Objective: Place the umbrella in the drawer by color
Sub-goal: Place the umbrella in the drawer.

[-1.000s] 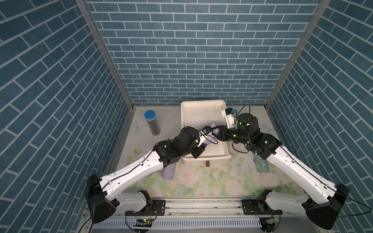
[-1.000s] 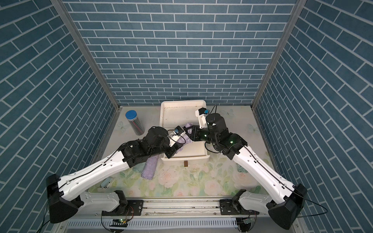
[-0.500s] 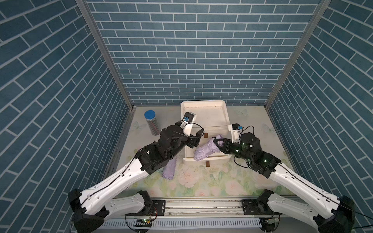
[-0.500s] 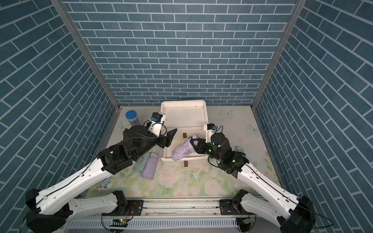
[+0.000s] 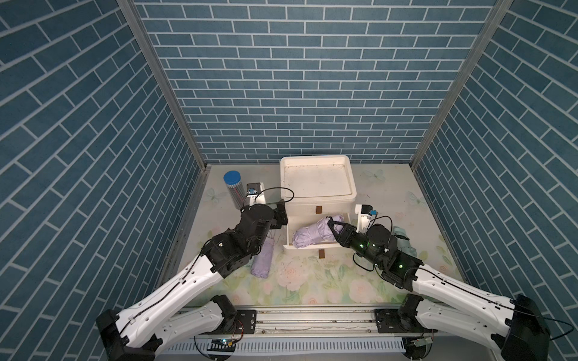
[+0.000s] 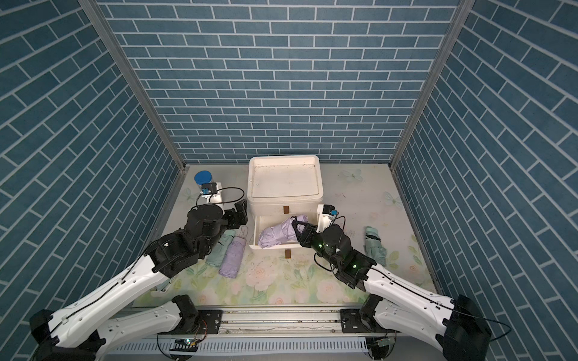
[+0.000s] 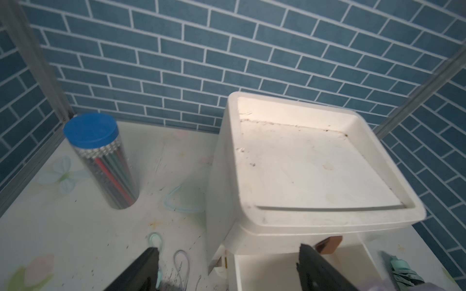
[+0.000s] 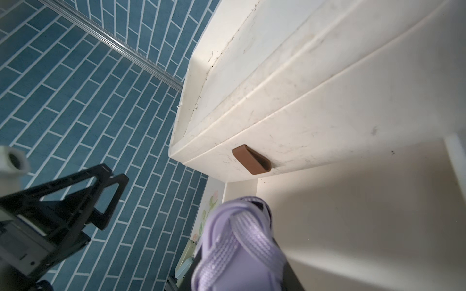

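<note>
White plastic forms the drawer unit at the rear centre of the table. Its upper drawer is closed; its lower drawer is pulled out toward the arms to receive items. A folded lilac umbrella lies slanted inside the lower drawer, with one end raised near the unit. The right gripper is closed on that raised end, apparently to lower it in. The left gripper hangs beside the drawer's left side with its jaws wide apart and empty, probably to clear the way. A second lilac umbrella and a green umbrella lie side by side under the left arm. Another green umbrella lies to the right of the drawer. A blue-lidded canister stands at rear left. The table carries a pale floral print. Blue brick-pattern walls enclose three sides.
</note>
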Controlling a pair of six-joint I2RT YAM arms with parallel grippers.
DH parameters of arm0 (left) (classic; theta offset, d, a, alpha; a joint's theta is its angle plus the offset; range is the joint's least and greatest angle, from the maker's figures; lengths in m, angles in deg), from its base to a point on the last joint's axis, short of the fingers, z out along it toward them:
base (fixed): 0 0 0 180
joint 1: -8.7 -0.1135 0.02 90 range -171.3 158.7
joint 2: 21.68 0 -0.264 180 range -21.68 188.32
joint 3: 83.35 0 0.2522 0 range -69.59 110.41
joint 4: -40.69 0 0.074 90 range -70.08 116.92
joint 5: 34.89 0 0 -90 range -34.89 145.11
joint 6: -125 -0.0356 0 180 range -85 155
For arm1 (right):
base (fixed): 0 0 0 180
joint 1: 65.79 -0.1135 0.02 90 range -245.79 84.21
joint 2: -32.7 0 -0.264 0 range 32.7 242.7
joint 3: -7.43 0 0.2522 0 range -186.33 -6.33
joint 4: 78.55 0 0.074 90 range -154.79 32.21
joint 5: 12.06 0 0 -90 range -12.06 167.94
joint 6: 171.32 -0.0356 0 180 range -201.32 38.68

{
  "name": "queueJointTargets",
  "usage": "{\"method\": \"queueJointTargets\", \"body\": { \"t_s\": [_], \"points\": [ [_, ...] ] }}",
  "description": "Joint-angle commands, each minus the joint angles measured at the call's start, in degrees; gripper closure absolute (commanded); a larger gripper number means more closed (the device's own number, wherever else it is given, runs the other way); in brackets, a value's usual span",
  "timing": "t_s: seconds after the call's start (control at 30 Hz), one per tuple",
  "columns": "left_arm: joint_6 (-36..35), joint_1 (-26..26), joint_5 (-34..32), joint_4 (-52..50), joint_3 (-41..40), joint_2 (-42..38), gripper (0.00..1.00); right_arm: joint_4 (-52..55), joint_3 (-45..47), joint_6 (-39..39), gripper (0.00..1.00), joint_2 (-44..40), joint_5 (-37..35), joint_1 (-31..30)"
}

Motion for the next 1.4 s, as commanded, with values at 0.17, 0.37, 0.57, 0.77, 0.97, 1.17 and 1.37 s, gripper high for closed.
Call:
{"method": "queueJointTargets", "body": {
  "t_s": [0.17, 0.37, 0.57, 0.77, 0.97, 1.17, 1.37],
  "points": [
    [12.3, -3.4, 7.4, -7.8, -8.8, -3.6, 0.09, -3.8, 0.2, 2.6, 1.00, 1.1, -6.2, -0.3],
    [14.9, -3.5, 10.4, -9.0, -14.5, -2.6, 0.08, -3.1, -1.5, 3.6, 0.97, 4.3, -3.5, -0.3],
    [17.1, -3.6, 11.0, -9.4, -18.6, -2.4, 0.06, 7.8, -4.8, 5.0, 0.34, 3.1, -5.9, -0.4],
    [18.0, -4.0, 11.4, -9.8, -20.4, 1.5, 0.05, 32.5, -19.0, 10.0, 0.06, 8.8, -12.0, -0.3],
    [18.1, -4.5, 12.4, -10.0, -19.8, 6.8, 0.07, 37.9, -23.5, 13.6, 0.08, 9.0, -12.6, -0.4],
    [18.6, -4.8, 12.6, -9.5, -20.9, 7.3, 0.11, 38.7, -23.4, 14.7, 0.18, 7.6, -11.4, -0.6],
    [19.7, -4.8, 13.8, -8.8, -23.0, 8.5, 0.17, 36.0, -22.6, 15.4, 0.23, 6.1, -9.6, -0.8]
  ]
}}
